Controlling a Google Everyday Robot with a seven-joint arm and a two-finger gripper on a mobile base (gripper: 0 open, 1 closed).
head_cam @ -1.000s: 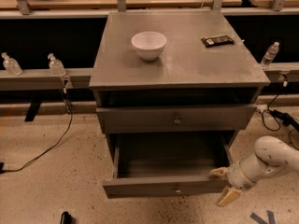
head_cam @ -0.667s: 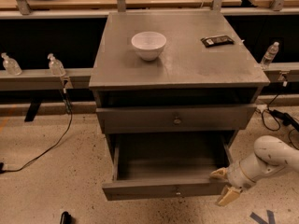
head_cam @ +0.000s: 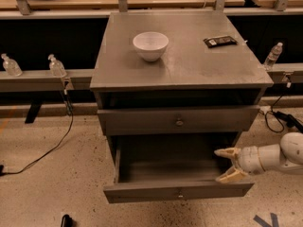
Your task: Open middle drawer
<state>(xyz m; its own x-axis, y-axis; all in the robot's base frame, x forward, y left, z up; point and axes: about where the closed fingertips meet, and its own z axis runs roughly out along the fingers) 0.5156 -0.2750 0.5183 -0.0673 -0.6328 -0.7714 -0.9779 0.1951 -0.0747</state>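
Camera view: gripper (head_cam: 219,165), fingers apart, beside the pulled-out middle drawer (head_cam: 151,192)

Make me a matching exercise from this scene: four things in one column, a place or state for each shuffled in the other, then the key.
1. white bowl
2. black packet
3. middle drawer
4. gripper

A. pulled out
B. open, at the pulled-out drawer's right end
C. cabinet top, back right
D. cabinet top, left of centre

Pairs: 1-D, 2-C, 3-A, 4-B.
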